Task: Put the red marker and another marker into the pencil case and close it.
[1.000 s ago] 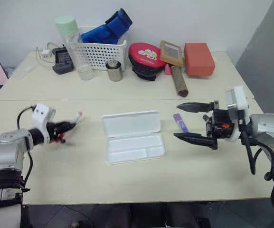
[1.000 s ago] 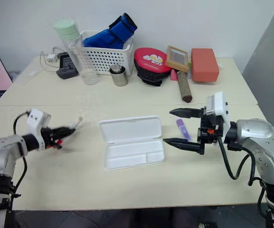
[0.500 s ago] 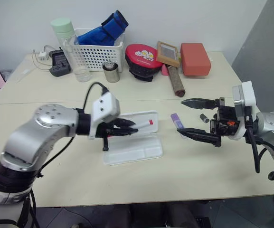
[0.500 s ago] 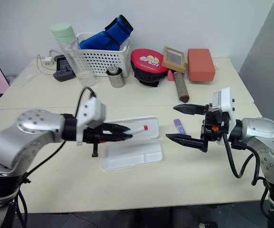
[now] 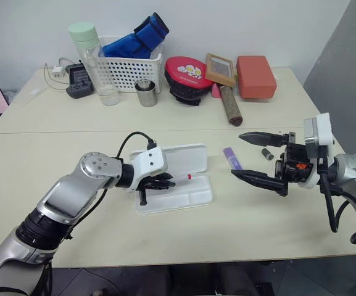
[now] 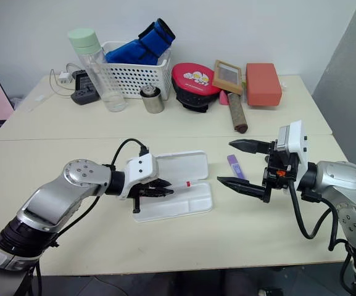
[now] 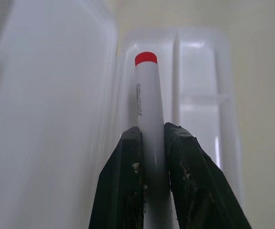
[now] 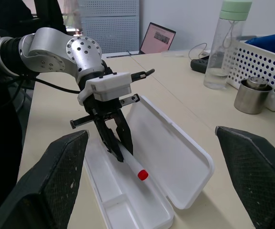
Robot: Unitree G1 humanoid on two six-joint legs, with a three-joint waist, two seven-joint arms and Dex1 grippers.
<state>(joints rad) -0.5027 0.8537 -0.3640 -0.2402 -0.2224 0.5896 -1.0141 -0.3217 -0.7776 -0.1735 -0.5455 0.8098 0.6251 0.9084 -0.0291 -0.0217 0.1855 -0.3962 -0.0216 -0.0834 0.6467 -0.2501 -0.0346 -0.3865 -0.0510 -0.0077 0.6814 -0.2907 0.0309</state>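
Now left gripper (image 5: 163, 182) clamps red marker (image 7: 149, 124) low over pencil case (image 5: 193, 200) long compartment, aligned for release; right gripper (image 5: 261, 158) waits, jaws spread, near purple marker (image 5: 232, 158).

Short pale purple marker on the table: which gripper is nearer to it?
Right. The right gripper stands open just beside the purple marker; the left gripper is across the white pencil case, holding the red marker.

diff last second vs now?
The left gripper, jaws shut on the red-capped white marker, swung from the table's left side to over the open white plastic pencil case. The right gripper stayed open; the pale purple marker stayed put.
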